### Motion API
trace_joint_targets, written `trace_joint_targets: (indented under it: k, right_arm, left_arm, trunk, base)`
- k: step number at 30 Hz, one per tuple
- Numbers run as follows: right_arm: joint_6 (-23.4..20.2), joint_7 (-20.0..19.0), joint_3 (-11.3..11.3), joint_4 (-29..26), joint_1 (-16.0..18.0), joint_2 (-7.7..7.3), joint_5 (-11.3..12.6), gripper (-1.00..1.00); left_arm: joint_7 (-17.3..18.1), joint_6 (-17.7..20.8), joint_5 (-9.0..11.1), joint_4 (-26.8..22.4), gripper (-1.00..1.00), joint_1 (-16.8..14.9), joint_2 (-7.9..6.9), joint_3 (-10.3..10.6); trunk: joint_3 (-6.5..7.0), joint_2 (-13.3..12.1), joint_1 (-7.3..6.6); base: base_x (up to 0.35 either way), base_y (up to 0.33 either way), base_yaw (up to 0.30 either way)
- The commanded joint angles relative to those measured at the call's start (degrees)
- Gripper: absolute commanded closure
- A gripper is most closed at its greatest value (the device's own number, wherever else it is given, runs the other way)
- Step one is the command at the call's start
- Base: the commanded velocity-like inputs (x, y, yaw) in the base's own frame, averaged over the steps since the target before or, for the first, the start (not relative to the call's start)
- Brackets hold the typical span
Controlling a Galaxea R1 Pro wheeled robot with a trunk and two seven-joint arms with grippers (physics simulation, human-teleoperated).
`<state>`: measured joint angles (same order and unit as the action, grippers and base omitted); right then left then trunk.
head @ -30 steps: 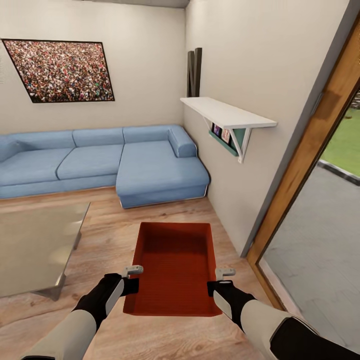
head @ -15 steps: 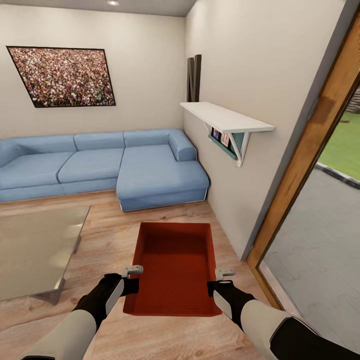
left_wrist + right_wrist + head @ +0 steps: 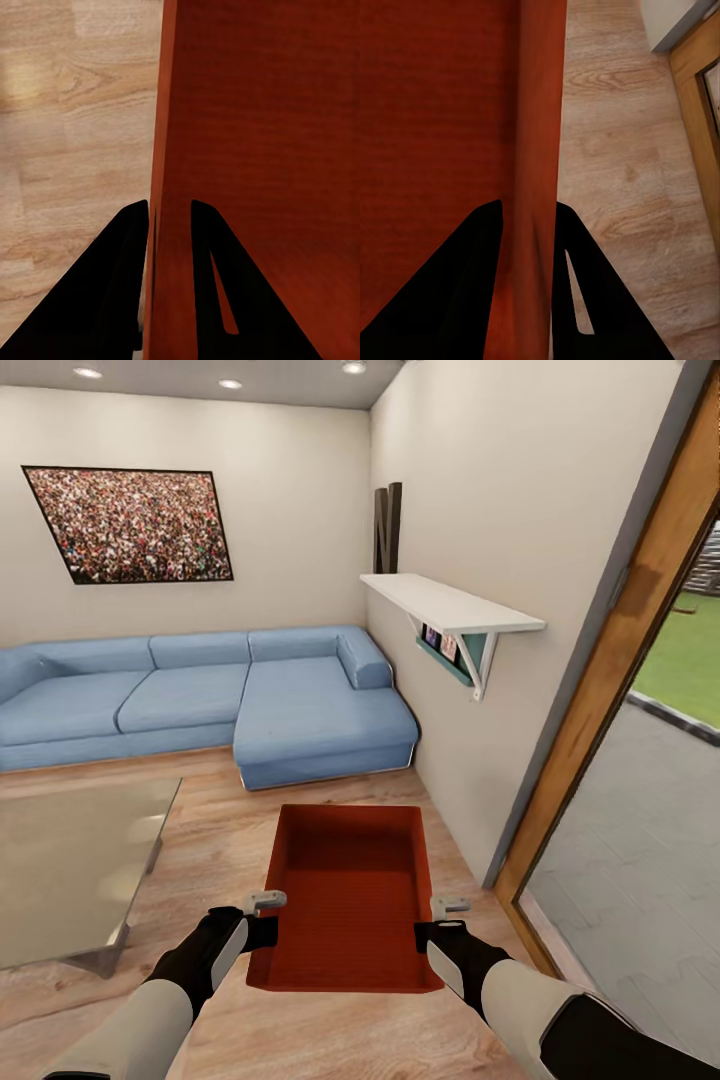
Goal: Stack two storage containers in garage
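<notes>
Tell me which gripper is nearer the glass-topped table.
Left. The left gripper clamps the storage container's wall on the side facing the glass-topped table; the right gripper clamps the opposite wall, toward the wood-framed door.

orange-red storage container [image 3: 350,895], open-topped, empty, level, above wood floor [image 3: 230,820]

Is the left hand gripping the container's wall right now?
Yes: in the left wrist view the left hand has one finger on each side of the orange-red container's side wall, pinching it.
</notes>
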<state>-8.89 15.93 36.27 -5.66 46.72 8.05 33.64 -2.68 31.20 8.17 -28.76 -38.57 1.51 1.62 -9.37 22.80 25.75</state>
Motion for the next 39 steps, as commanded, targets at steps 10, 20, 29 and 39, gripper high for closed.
trace_joint_targets:
  k: [10, 20, 29, 39]
  right_arm:
    - [-0.34, 0.50, 0.73, 0.12, 0.04, -0.14, -0.50, 1.00]
    - [-0.34, 0.50, 0.73, 0.12, 0.04, -0.14, -0.50, 1.00]
    - [-0.34, 0.50, 0.73, 0.12, 0.04, -0.14, -0.51, 1.00]
    - [-0.34, 0.49, 0.73, 0.12, 0.04, -0.14, -0.51, 1.00]
  left_arm:
    - [-0.97, 0.44, -2.02, -0.18, 1.00, -0.07, -0.10, -0.30]
    - [-1.00, 0.44, -2.02, -0.19, 1.00, -0.09, -0.10, -0.30]
    - [-1.01, 0.44, -2.02, -0.18, 1.00, -0.09, -0.10, -0.30]
    - [-1.01, 0.44, -2.02, -0.16, 1.00, -0.06, -0.10, -0.25]
  trunk:
    - [0.79, 0.12, 0.04]
    - [1.69, 0.12, 0.04]
    - [2.50, 0.12, 0.04]
    - [3.41, 0.12, 0.04]
  base:
    - [0.000, 0.000, 0.000]
    - [0.000, 0.000, 0.000]
    - [0.000, 0.000, 0.000]
    - [0.000, 0.000, 0.000]
